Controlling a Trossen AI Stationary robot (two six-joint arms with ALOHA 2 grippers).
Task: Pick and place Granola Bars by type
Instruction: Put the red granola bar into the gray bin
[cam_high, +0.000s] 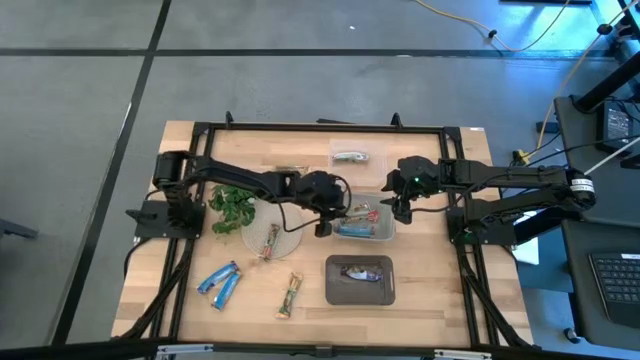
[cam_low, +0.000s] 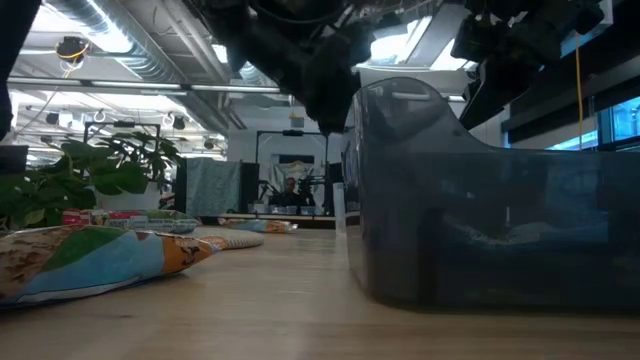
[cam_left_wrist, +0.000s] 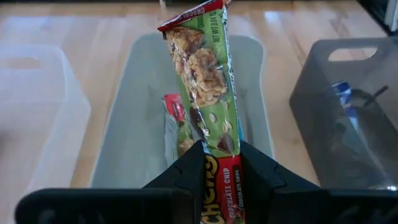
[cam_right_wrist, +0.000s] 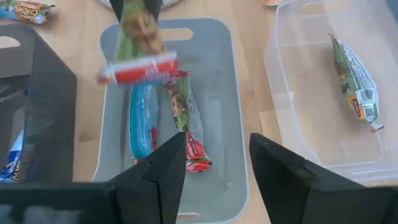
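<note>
One green Chewy bar (cam_left_wrist: 208, 81) pinched by left gripper (cam_left_wrist: 219, 163) above grey bin (cam_left_wrist: 130, 143); right gripper (cam_right_wrist: 217, 163) spread beside.

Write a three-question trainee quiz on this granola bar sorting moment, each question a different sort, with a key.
1. True or false: the left gripper is shut on a green-wrapped granola bar.
2. Multiple choice: the held bar hangs over which container? A) the dark bin B) the middle grey bin C) the clear bin
3. Fill in: the right gripper is ____ and holds nothing.

Key: 1 true; 2 B; 3 open
</note>
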